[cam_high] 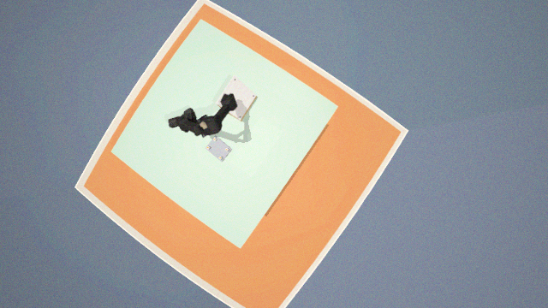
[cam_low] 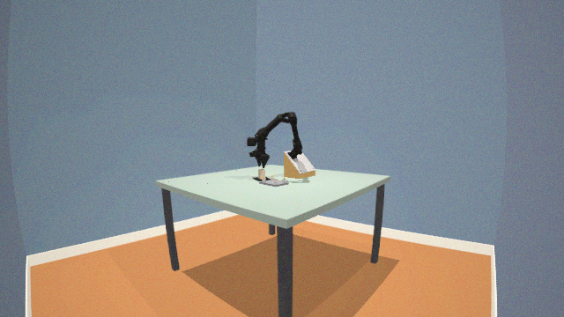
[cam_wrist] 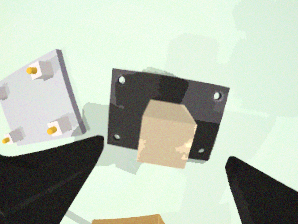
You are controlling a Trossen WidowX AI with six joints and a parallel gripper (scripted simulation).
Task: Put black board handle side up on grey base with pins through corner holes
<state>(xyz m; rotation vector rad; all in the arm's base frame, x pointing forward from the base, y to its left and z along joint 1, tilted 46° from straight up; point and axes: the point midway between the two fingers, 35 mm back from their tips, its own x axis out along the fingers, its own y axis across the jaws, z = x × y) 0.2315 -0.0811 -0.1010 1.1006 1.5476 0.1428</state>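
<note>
Claw [cam_low: 263, 164] [cam_wrist: 166, 153] is open w/ nothing in it, fingers wide apart, pointing down above the tan handle [cam_low: 262, 173] [cam_wrist: 167, 137] of the black board [cam_low: 256, 178] [cam_wrist: 132, 117], which lies flat on the table [cam_high: 265, 171] [cam_low: 282, 207] [cam_wrist: 260, 60], handle up. Grey base [cam_high: 218, 149] [cam_low: 272, 182] [cam_wrist: 35, 105] w/ gold-tipped posts is just beside it, apart, no board on it; arm [cam_high: 210, 125] [cam_low: 294, 132] stands on a sloped block [cam_high: 245, 91] [cam_low: 296, 172] [cam_wrist: 127, 220] nearby
</note>
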